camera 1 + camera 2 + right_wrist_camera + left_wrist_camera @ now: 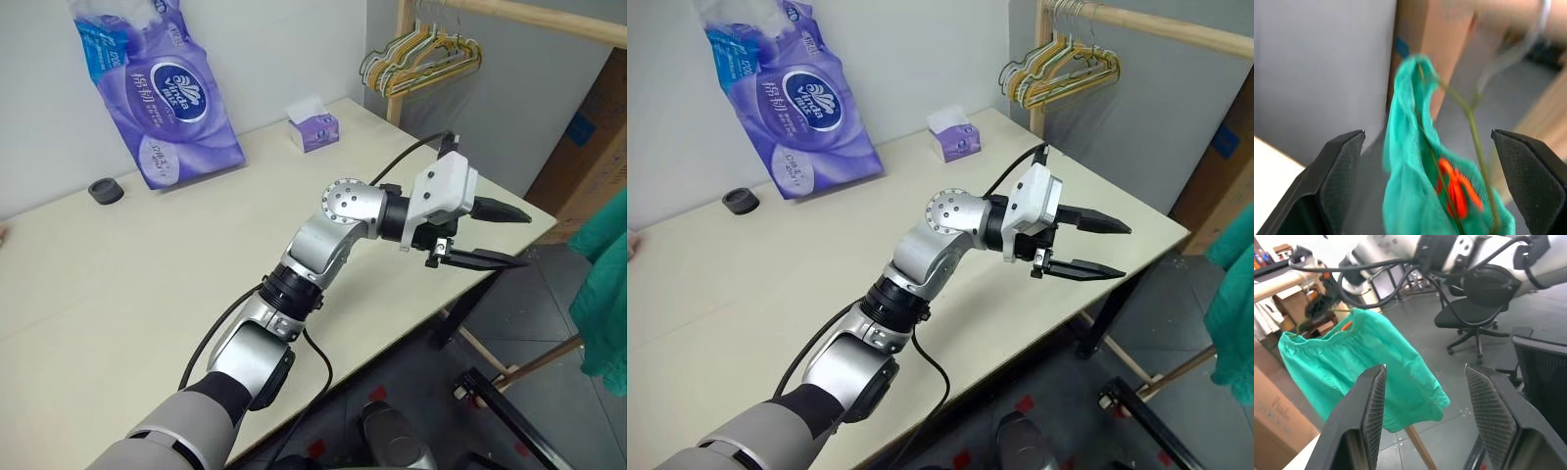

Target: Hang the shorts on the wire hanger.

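A pale cream table (118, 284) stands against a grey wall, carrying a purple tissue pack (157, 93), a small tissue box (313, 127) and a black cap (106, 190); coloured hangers (421, 54) hang on a wooden rail behind.

In the head views the left end effector (490, 235) reaches past the table's edge, its black fingers apart and empty, toward the teal-green cloth shorts (602, 304), which hang well apart from it.

The left wrist view shows the shorts hanging ahead between its fingers.

In the right wrist view the right end effector (1430, 171) is spread wide, nothing gripped, the shorts draped over a thin wire hanger (1474, 127) between its fingers.

The loose cloth could slide off the thin wire if nudged.
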Motion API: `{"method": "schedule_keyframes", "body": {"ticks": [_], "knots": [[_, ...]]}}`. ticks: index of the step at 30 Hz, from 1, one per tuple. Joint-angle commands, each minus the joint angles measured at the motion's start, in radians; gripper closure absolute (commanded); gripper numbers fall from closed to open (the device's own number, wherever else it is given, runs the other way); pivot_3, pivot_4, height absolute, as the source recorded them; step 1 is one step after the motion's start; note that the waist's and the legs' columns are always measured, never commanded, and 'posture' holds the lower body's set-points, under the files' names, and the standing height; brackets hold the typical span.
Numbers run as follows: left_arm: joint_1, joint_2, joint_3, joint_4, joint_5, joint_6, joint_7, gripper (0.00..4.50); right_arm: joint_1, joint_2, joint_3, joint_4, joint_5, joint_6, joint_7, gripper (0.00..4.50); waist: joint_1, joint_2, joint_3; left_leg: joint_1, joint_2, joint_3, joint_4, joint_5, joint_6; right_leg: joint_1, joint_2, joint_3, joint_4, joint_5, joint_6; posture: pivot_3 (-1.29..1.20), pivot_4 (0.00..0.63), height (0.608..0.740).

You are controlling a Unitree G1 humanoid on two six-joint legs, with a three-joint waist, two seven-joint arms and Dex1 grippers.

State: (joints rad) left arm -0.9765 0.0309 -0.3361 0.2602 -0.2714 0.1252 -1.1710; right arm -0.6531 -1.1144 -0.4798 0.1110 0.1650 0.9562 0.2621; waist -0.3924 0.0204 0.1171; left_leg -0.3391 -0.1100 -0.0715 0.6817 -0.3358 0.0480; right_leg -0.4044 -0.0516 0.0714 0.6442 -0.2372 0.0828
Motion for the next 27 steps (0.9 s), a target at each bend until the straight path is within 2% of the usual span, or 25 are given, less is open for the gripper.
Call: {"method": "schedule_keyframes", "body": {"ticks": [1,4,5,8,12,14,16,20,24,26,27], "knots": [[0.04,0.064,0.041,-0.033,0.051,-0.003,0.076,1.8,0.081,0.101,-0.005,-0.306,0.024,-0.099,0.005,0.08,-0.006,0.0,0.0,0.001,0.0,0.001,0.0,0.0,0.0,0.0,0.0,0.001,0.001,0.0,0.0,-0.42,0.097,0.74],[0.079,0.11,0.077,-0.041,0.093,0.012,0.184,1.8,0.173,0.219,0.031,-0.441,0.045,-0.148,0.019,0.08,-0.002,0.001,-0.003,0.001,0.0,0.0,0.001,0.0,0.0,0.0,0.0,0.0,0.001,0.001,0.001,-0.4,0.09,0.74],[0.102,0.126,0.107,-0.045,0.117,0.041,0.266,1.8,0.214,0.282,0.068,-0.484,0.06,-0.193,0.031,0.08,0.004,0.002,-0.004,0.001,0.0,-0.001,0.002,0.0,0.0,0.0,0.0,0.0,0.001,0.003,-0.002,-0.39,0.087,0.74],[0.181,0.178,0.196,-0.061,0.195,0.098,0.492,1.8,0.3,0.431,0.208,-0.559,0.049,-0.328,0.04,0.08,0.008,-0.009,-0.012,0.003,0.0,-0.003,0.003,0.0,-0.001,0.0,0.001,-0.001,0.002,0.004,-0.004,-0.36,0.077,0.74],[0.399,0.223,0.343,-0.169,0.337,0.19,0.856,1.8,0.348,0.625,0.428,-0.48,-0.019,-0.552,0.048,0.08,0.024,-0.01,-0.017,0.006,0.0,-0.003,0.002,0.002,-0.004,-0.001,0.001,0.0,0.003,0.005,-0.005,-0.26,0.05,0.74],[0.524,0.205,0.401,-0.255,0.404,0.246,1.016,1.8,0.345,0.697,0.498,-0.394,-0.024,-0.626,0.073,0.08,0.045,-0.014,-0.025,0.006,0.0,-0.004,-0.001,0.003,-0.005,-0.003,0.001,-0.001,0.002,0.005,-0.005,-0.21,0.038,0.74],[0.651,0.189,0.458,-0.332,0.42,0.196,1.102,1.8,0.318,0.769,0.541,-0.288,-0.036,-0.685,0.07,0.08,0.079,-0.018,-0.031,0.005,0.0,-0.005,-0.001,0.003,-0.007,-0.004,0.001,-0.002,0.002,0.005,-0.006,-0.16,0.028,0.74],[0.754,0.163,0.545,-0.376,0.381,0.219,1.165,1.8,0.237,0.863,0.569,-0.117,-0.065,-0.769,0.057,0.08,0.189,-0.026,-0.037,0.003,-0.001,-0.005,0.001,0.003,-0.008,-0.007,0.001,-0.003,0.001,0.007,-0.009,-0.07,0.016,0.74],[0.764,0.176,0.588,-0.373,0.338,0.238,1.157,1.8,0.179,0.91,0.577,-0.006,-0.076,-0.821,0.068,0.08,0.302,-0.034,-0.047,0.003,-0.001,-0.009,0.001,0.006,-0.013,-0.011,0.002,-0.009,0.002,0.01,-0.015,-0.02,0.015,0.74],[0.756,0.187,0.595,-0.366,0.32,0.23,1.142,1.8,0.162,0.92,0.576,0.03,-0.079,-0.836,0.073,0.08,0.339,-0.037,-0.051,0.003,0.0,-0.011,0.0,0.007,-0.015,-0.01,0.002,-0.011,0.002,0.01,-0.016,-0.01,0.016,0.74],[0.751,0.198,0.593,-0.365,0.306,0.229,1.119,1.8,0.159,0.922,0.576,0.045,-0.082,-0.846,0.075,0.08,0.339,-0.037,-0.051,0.004,0.0,-0.011,0.0,0.007,-0.015,-0.011,0.003,-0.011,0.002,0.011,-0.017,0.0,0.016,0.74]]}}
